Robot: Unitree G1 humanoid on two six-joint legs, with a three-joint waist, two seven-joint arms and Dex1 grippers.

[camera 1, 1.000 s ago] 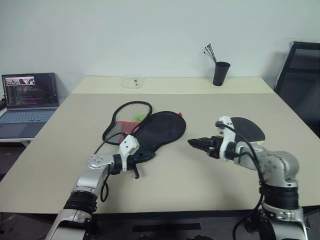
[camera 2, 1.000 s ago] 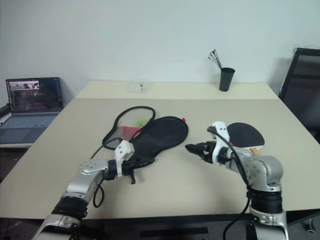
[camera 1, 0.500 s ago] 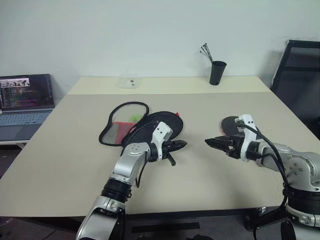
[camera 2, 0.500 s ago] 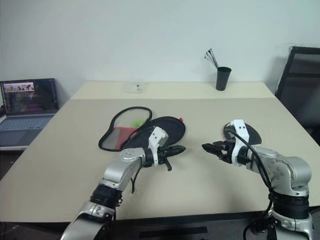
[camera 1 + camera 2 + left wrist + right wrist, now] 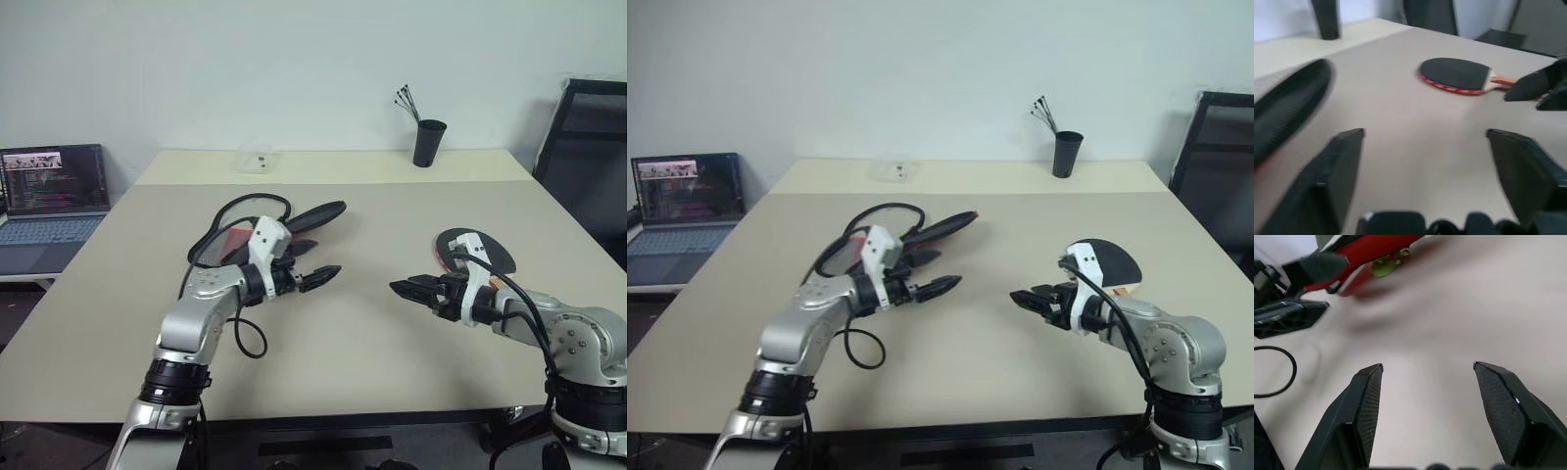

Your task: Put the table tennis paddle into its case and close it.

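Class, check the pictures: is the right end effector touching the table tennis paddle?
Apart. In the left wrist view, the right end effector hangs in front of the table tennis paddle, which lies flat on the table; its open fingers hold nothing.

**An office or lab workroom**

A wide beige rectangular table (image 5: 392,352) is standing against a plain white wall (image 5: 294,59). An open dark laptop (image 5: 49,196) is glowing with code at a side desk, a black mesh office chair (image 5: 588,147) is waiting nearby, and a black cup of thin sticks (image 5: 428,142) is sitting at the table's far edge.
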